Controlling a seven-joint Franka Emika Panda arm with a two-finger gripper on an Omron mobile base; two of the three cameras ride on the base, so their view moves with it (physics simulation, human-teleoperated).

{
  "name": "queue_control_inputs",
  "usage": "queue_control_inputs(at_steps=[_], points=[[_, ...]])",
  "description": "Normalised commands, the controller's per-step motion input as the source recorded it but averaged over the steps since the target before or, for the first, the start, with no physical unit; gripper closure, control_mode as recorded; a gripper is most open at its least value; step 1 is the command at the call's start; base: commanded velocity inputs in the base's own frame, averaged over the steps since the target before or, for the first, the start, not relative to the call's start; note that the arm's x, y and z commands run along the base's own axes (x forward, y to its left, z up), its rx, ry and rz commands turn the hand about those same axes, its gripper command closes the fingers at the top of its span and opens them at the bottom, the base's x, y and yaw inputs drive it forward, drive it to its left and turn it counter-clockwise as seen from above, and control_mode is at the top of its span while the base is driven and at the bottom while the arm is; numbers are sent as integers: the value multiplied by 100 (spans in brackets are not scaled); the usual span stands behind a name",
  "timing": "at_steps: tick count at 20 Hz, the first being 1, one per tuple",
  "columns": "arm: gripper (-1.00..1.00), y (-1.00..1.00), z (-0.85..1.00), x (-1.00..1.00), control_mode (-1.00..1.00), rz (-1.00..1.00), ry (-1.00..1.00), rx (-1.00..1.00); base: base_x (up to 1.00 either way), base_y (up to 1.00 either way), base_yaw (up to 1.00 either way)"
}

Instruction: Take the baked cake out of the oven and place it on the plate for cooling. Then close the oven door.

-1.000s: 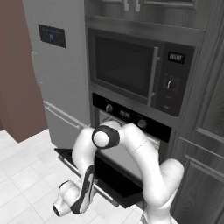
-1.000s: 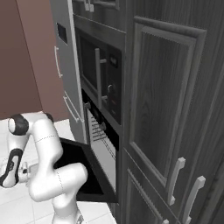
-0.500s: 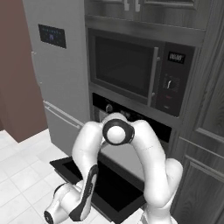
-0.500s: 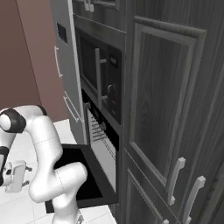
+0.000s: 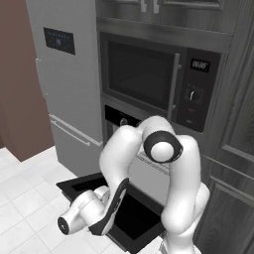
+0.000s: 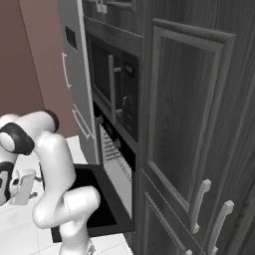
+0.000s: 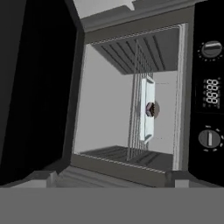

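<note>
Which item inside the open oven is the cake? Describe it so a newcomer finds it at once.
Look into the black built-in oven with its drop-down door open. On the wire rack lies a pale tray; the small dark reddish-brown cake sits on it, the only dark lump inside the light grey cavity.

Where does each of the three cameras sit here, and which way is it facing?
Left base view: behind the arm to its left, facing the microwave and the dropped oven door; the white arm rises lower right, its forearm reaching down to the lower left.
Right base view: behind the arm to its right, looking along the cabinet fronts at the oven; the arm rises lower left.
Hand view: on the hand, rolled sideways, looking into the oven at the cake on its rack.
Shared: all three show the open oven and its door.
</note>
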Motion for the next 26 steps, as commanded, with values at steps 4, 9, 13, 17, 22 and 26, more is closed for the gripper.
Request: queue_control_inputs(at_steps=[4,9,13,17,22,26], points=[[-100,-35,14,57,-100,-17,-13,-9,0,0,0],[-100,-41,2,57,-100,-18,-6,-10,0,0,0],[-100,-39,-1,38,-100,-17,-3,-14,0,0,0],[-100,-32,-7,42,-100,-16,-5,-17,0,0,0],[-100,-37,-17,51,-100,-13,-7,-15,0,0,0],[-100,-49,-14,39,-100,-9,-10,-11,0,0,0]])
